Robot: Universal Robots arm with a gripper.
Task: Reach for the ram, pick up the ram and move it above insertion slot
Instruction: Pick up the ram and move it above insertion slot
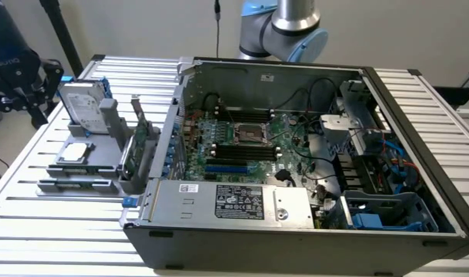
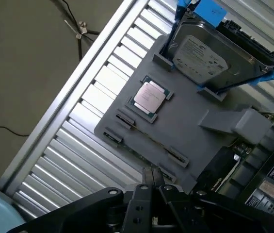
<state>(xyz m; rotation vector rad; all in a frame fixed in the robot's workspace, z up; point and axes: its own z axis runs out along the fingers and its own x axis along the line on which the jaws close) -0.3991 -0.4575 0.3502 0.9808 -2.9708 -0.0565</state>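
**Ram on edge at the tray's rim, tool empty**

The stick stood on its long edge between grey clips at the outer rim of the grey tray. Its long axis ran along that rim, parallel to the slats of the bench. In the exterior view it lay across the picture, one end toward the exterior view's left and the other toward the open computer case. A processor chip sat flat just inboard of it. A hard drive in blue rails was propped at the tray's opposite side, well apart from the stick.

The tool hung up and to the left of the tray in the exterior view, well away from the ram, its black tips pressed together and pinching nothing. It did not touch the tray.

The wrist view gave the tool and the chip's face from close by. The exterior view gave the arm behind the case and the black memory slots on the motherboard, well apart from the ram.
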